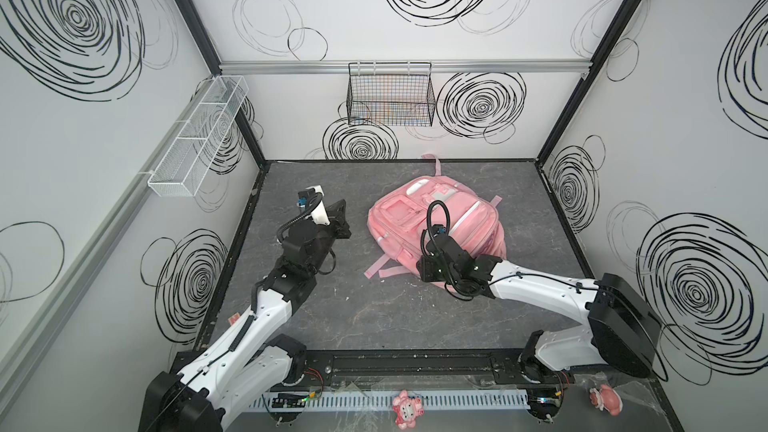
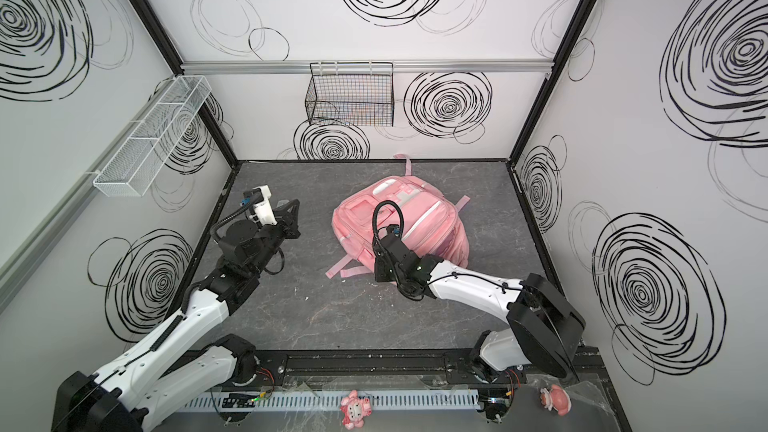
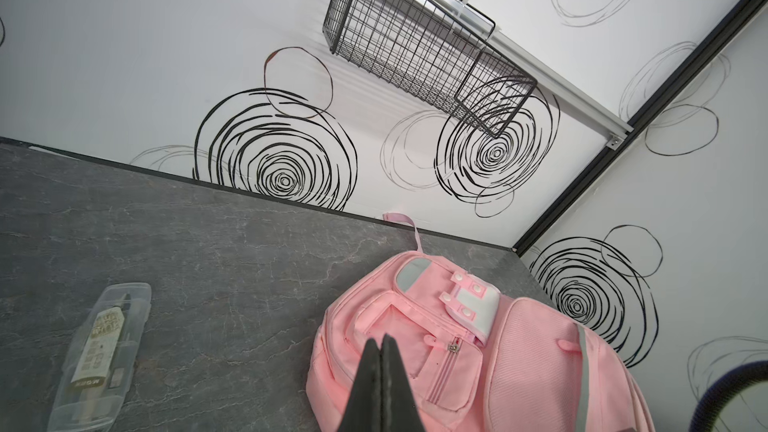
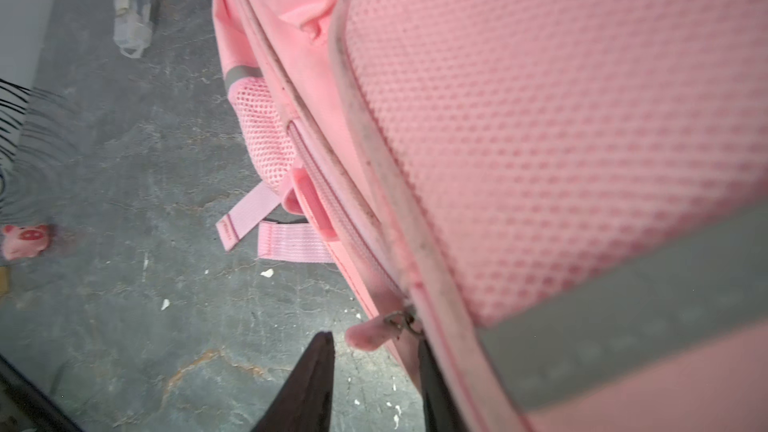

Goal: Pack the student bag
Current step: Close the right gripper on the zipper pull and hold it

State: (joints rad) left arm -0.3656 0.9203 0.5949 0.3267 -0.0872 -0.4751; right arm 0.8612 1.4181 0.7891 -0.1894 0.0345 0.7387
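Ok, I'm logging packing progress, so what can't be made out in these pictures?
Student bag contents: its fabric hides them in every view.
Right gripper: its own wrist covers it in both top views.
Clear case: small print unreadable in the left wrist view; the left arm hides it in both top views.

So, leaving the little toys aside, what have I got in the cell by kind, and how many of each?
Backpack: 1
Clear case: 1
Wall baskets: 2 (black basket, white basket)
Total: 4
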